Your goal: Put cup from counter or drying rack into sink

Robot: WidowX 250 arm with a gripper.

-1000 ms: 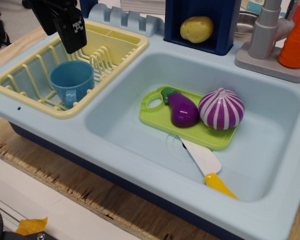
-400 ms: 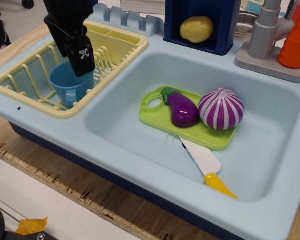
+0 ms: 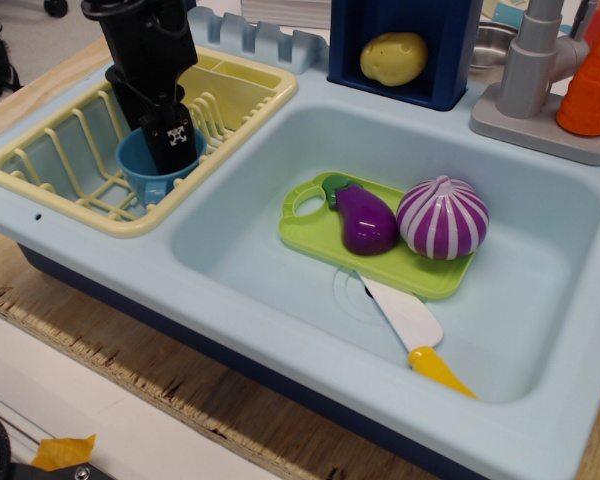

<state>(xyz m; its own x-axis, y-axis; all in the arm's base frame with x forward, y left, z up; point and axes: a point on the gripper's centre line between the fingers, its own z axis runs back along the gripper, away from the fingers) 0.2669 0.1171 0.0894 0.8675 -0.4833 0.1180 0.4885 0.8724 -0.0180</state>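
The blue cup (image 3: 140,168) stands in the pale yellow drying rack (image 3: 50,150) at the left. My black gripper (image 3: 175,145) has come down from above onto the cup. One finger with a white label reaches into the cup's mouth at its right rim. The other finger is hidden, so I cannot tell whether the jaws are closed on the rim. The cup's handle is at its front, facing the camera. The light-blue sink (image 3: 540,290) lies to the right of the rack, with a grey faucet (image 3: 530,60) at its back right.
In the sink lies a green cutting board (image 3: 310,235) with a purple eggplant (image 3: 365,220) and a striped purple onion (image 3: 442,217), and a toy knife (image 3: 410,325) in front. A yellow potato (image 3: 393,57) sits in a blue box behind; an orange cone (image 3: 592,85) stands by the faucet.
My gripper has moved down and right, from above the rack's back corner into the cup's mouth. The cup has shifted a little to the right and its handle still shows at the front.
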